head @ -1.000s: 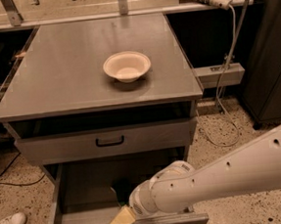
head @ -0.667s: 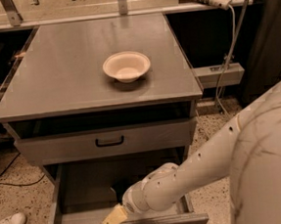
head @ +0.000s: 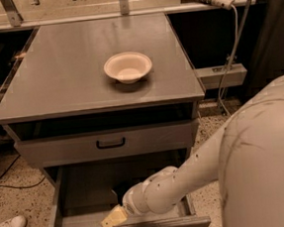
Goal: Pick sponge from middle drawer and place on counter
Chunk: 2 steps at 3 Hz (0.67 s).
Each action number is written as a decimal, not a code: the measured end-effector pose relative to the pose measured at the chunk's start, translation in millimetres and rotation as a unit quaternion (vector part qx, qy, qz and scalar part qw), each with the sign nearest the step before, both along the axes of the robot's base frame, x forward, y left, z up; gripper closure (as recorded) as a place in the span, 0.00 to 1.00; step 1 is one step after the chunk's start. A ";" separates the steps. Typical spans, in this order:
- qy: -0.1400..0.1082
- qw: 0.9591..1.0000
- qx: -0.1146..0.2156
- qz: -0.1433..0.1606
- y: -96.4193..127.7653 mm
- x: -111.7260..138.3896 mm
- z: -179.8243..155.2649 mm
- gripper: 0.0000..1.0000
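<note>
Camera view is showing the middle drawer (head: 84,190) standing pulled out, with the counter (head: 63,67) lying above it. The gripper (head: 114,218) is hanging low over the drawer's front edge, left of centre; whether it is open or closed cannot be determined. A dark object, apparently the sponge (head: 120,189), is lying mid-drawer, partly hidden by the arm (head: 178,184).

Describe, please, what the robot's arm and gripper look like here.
The arm is a smooth, rounded off-white shell with faint dark specks and a ringed wrist joint. The gripper, down in the middle drawer, is a pale yellowish wedge.
</note>
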<state>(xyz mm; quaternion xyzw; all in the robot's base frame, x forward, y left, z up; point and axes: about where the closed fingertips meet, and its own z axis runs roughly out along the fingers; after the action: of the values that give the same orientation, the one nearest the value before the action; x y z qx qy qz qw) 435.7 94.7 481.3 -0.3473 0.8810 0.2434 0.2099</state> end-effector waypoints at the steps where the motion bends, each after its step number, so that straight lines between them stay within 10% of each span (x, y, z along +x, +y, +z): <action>1: -0.013 1.000 0.018 -0.021 10.3 22.0 -12.1 0.00; 2: -0.019 0.998 0.032 -0.044 17.0 37.6 -30.8 0.00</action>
<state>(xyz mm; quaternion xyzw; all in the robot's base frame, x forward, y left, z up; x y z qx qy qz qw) 473.2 111.6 450.5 -0.3055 0.8833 0.2550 0.2479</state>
